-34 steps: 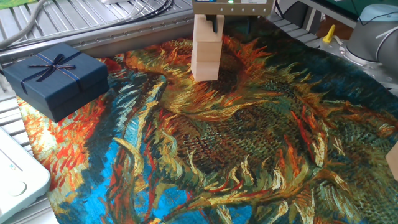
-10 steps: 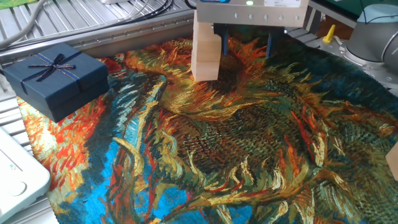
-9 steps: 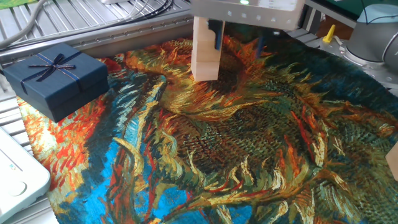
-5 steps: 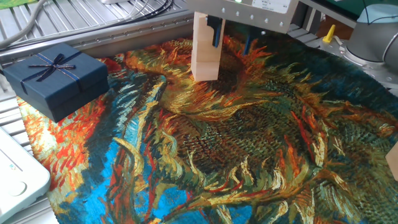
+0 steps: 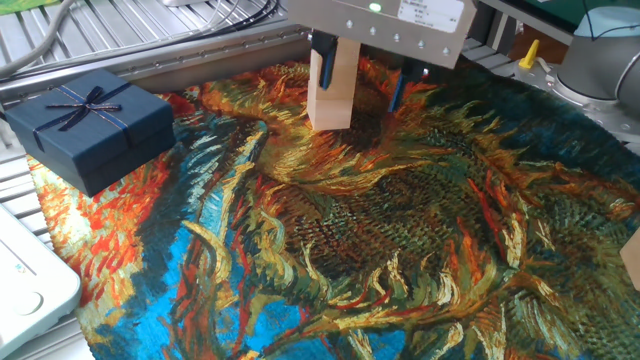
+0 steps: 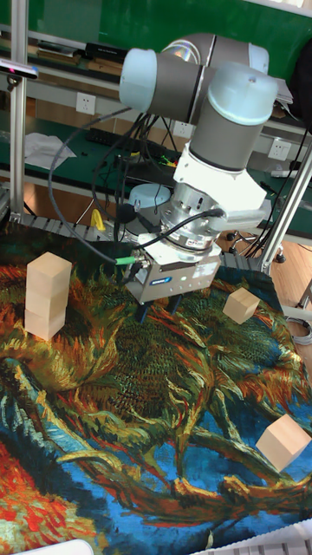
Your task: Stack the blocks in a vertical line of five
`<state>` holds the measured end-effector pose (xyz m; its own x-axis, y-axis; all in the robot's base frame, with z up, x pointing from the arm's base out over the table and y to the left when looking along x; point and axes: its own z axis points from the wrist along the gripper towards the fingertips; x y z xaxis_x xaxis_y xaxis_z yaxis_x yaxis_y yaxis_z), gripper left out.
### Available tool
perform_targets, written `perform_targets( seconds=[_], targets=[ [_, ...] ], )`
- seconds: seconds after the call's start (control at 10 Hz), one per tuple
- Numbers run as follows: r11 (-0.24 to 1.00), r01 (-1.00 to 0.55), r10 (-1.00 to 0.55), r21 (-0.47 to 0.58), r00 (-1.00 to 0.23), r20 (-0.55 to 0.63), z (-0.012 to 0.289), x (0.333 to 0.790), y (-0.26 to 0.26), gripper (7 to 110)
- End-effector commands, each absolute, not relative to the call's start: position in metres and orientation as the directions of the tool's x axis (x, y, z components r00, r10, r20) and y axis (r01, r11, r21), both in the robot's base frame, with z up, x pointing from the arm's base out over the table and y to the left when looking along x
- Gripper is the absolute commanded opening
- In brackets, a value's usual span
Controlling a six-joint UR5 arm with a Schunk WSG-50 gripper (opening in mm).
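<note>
A stack of three pale wooden blocks (image 5: 335, 95) (image 6: 47, 295) stands upright at the far side of the sunflower-print cloth (image 5: 380, 230). My gripper (image 5: 358, 88) (image 6: 159, 312) hangs open well above the cloth, with nothing between its fingers. In the tall fixed view it is clearly apart from the stack, towards the cloth's middle. In the fixed view its left finger overlaps the stack and its body hides the stack's top. Two loose blocks lie apart: one tilted (image 6: 241, 304), one near the cloth's edge (image 6: 282, 441) (image 5: 632, 255).
A dark blue gift box with ribbon (image 5: 90, 125) sits on the cloth's left corner. A white device (image 5: 25, 285) lies off the cloth at the bottom left. Metal rails and cables run along the far edge. The arm's base (image 5: 600, 50) stands at the right.
The gripper has shifted left across the picture and come down a little; its left finger now overlaps the stack in the fixed view. The blocks have not moved.
</note>
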<state>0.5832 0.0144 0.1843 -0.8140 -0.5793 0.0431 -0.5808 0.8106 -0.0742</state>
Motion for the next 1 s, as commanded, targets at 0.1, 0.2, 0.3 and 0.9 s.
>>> perform_targets(
  seconds=[0.1, 0.2, 0.3, 0.9],
  targets=[
    [0.799, -0.601, -0.601, -0.001, -0.799, -0.040, 0.185, 0.589, 0.041, 66],
    [0.806, -0.591, -0.591, 0.002, -0.806, -0.040, 0.184, 0.598, 0.060, 66],
    [0.813, -0.583, -0.582, 0.011, -0.812, -0.041, 0.183, 0.607, 0.090, 66],
    [0.834, -0.552, -0.552, 0.013, -0.833, -0.041, 0.185, 0.605, 0.136, 66]
  ],
)
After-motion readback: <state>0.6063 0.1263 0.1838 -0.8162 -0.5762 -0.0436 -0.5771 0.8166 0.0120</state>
